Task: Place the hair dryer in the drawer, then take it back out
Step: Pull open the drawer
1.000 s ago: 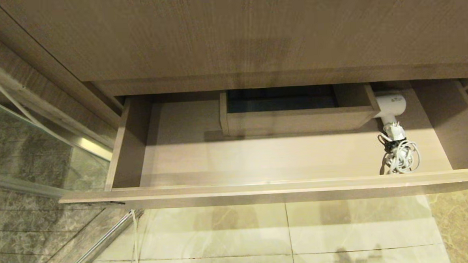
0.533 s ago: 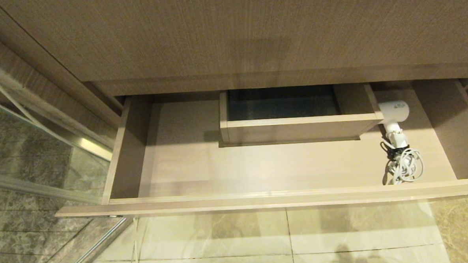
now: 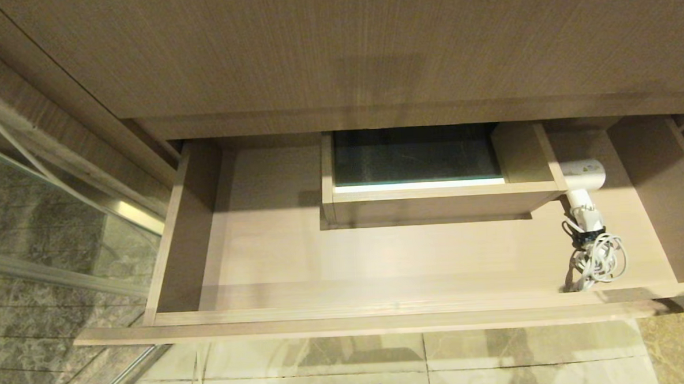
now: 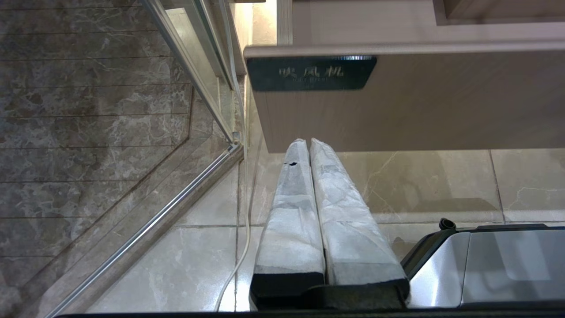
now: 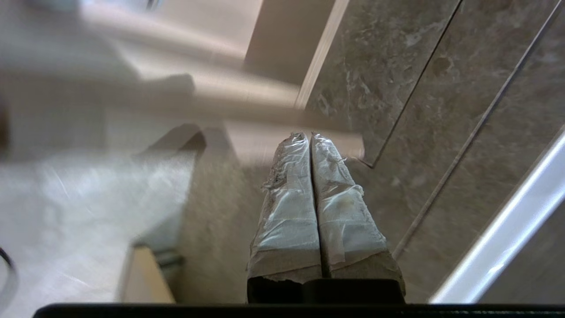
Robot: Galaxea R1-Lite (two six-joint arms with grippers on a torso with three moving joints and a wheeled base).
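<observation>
The drawer (image 3: 348,324) stands pulled far out under the wooden counter, with its boxed cut-out (image 3: 435,202) at the middle back. The white hair dryer (image 3: 584,175) lies inside at the right, barrel against the cut-out's corner. Its bundled cord (image 3: 602,261) rests near the front wall. My left gripper (image 4: 307,142) hangs shut and empty just below the left end of the drawer front (image 4: 419,106). My right gripper (image 5: 309,136) is shut on nothing, pointing at a blurred pale wood edge above the floor. Neither gripper shows in the head view.
A glass shower screen with a metal rail (image 3: 43,216) stands close to the drawer's left end. A dark label plate (image 4: 311,73) sits on the drawer front. My grey base (image 4: 499,260) is below, on the marble floor tiles (image 3: 499,364).
The drawer has slid further out toward me, carrying the hair dryer and its cord along. The counter above has stayed in place.
</observation>
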